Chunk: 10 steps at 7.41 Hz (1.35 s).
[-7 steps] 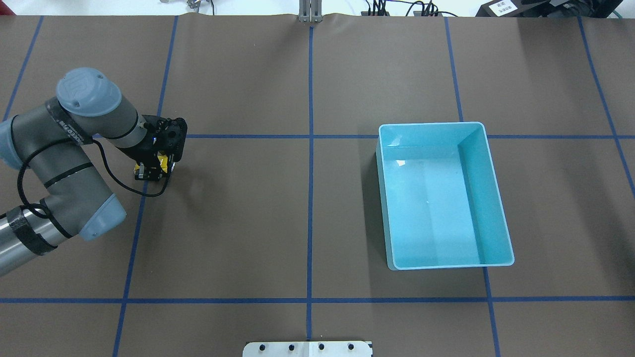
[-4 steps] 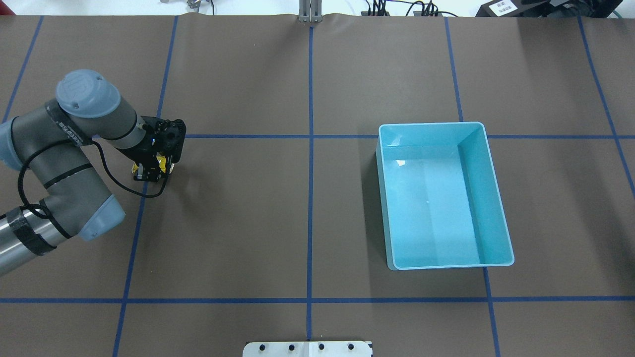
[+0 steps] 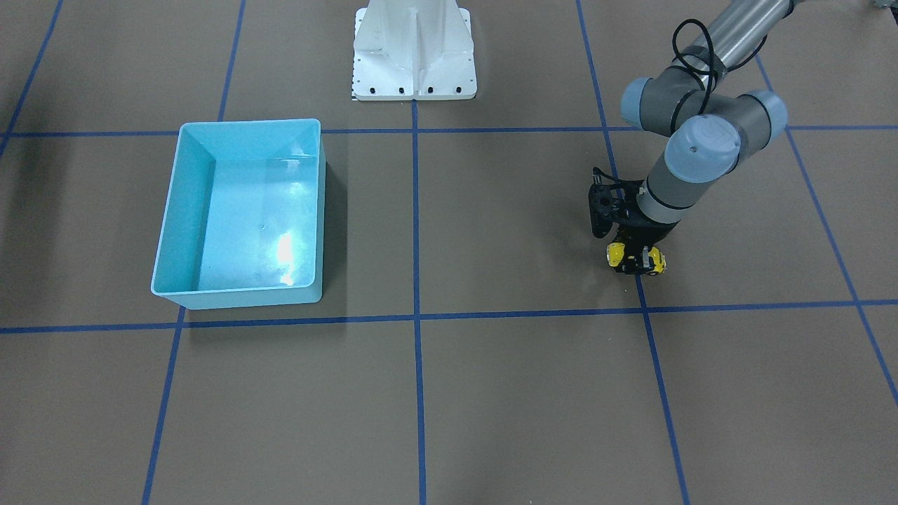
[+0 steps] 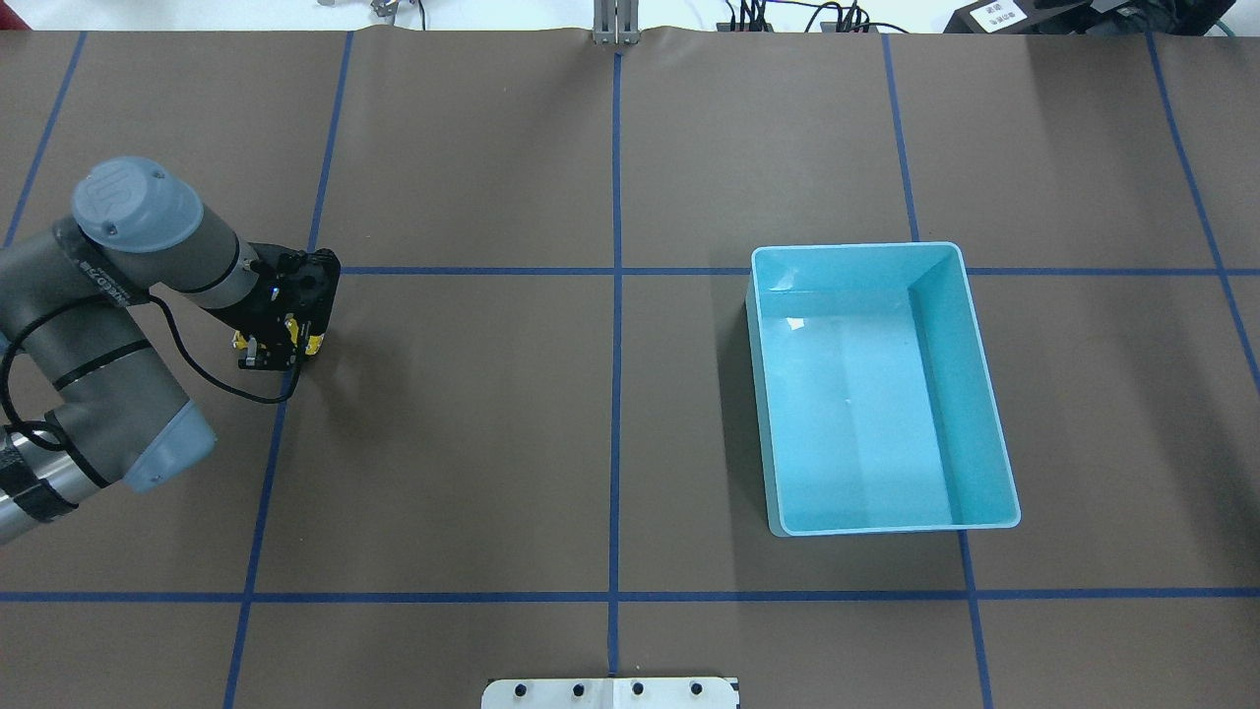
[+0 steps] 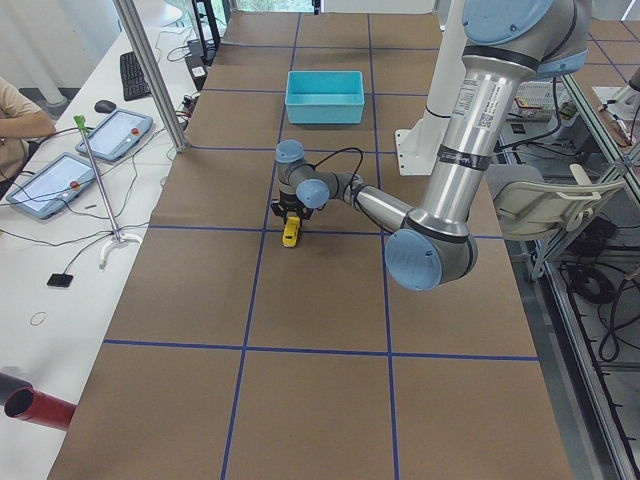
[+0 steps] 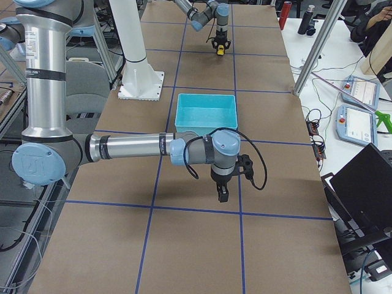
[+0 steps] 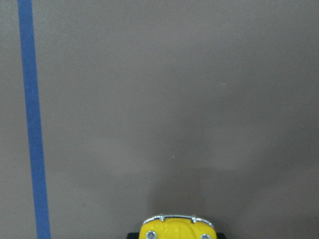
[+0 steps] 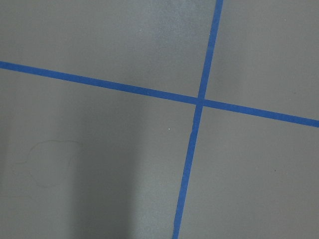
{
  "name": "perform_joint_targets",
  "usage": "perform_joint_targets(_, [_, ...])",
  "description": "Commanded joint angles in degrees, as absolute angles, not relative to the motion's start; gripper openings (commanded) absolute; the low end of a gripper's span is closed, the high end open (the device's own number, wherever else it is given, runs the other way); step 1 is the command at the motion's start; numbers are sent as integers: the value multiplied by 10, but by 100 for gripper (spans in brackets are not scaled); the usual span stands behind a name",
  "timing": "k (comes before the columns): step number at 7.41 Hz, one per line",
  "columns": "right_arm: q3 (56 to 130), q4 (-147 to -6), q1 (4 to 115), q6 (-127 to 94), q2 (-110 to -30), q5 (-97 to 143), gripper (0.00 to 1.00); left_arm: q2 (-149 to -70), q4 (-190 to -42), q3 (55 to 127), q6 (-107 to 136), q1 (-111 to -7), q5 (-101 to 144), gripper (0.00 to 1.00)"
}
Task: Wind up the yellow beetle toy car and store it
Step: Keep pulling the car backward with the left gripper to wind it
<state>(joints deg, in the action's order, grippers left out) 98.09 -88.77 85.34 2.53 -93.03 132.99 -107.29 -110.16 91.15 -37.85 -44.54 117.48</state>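
Note:
The yellow beetle toy car [image 3: 616, 254] stands on the brown table mat at the robot's left side. My left gripper [image 3: 636, 261] points straight down and is shut on the car's sides. In the overhead view the gripper [image 4: 271, 350] covers most of the car [image 4: 313, 343]. The left wrist view shows only the car's yellow nose [image 7: 175, 228] at the bottom edge. The light blue bin [image 4: 856, 246] is open and empty on the robot's right side. My right gripper [image 6: 222, 196] hangs over the mat beside the bin, and I cannot tell whether it is open or shut.
Blue tape lines [image 4: 616, 295] cross the mat in a grid. The white robot base [image 3: 414, 56] stands at the table's near edge. The bin [image 3: 249, 123] lies far across the table from the car. Operators' desks with tablets [image 5: 60, 180] line the far side.
My left gripper has slid to the left in the overhead view, away from the bin, taking the car along the mat. The bin has not moved.

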Motion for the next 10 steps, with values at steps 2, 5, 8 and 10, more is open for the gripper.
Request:
perform_joint_targets(2, [981,-888,853,25,-930,1330,100,-1033,-1152,916,-380,-454,1176,0])
perform_joint_targets(5, [981,-888,853,25,-930,1330,100,-1022,-1159,915,-407,-473,1199,0])
perform_joint_targets(8, [981,-888,853,25,-930,1330,100,-1010,-1165,908,-423,-485,1217,0])
perform_joint_targets(10, [981,-888,853,25,-930,1330,100,-1010,-1166,902,-434,-486,1217,0])
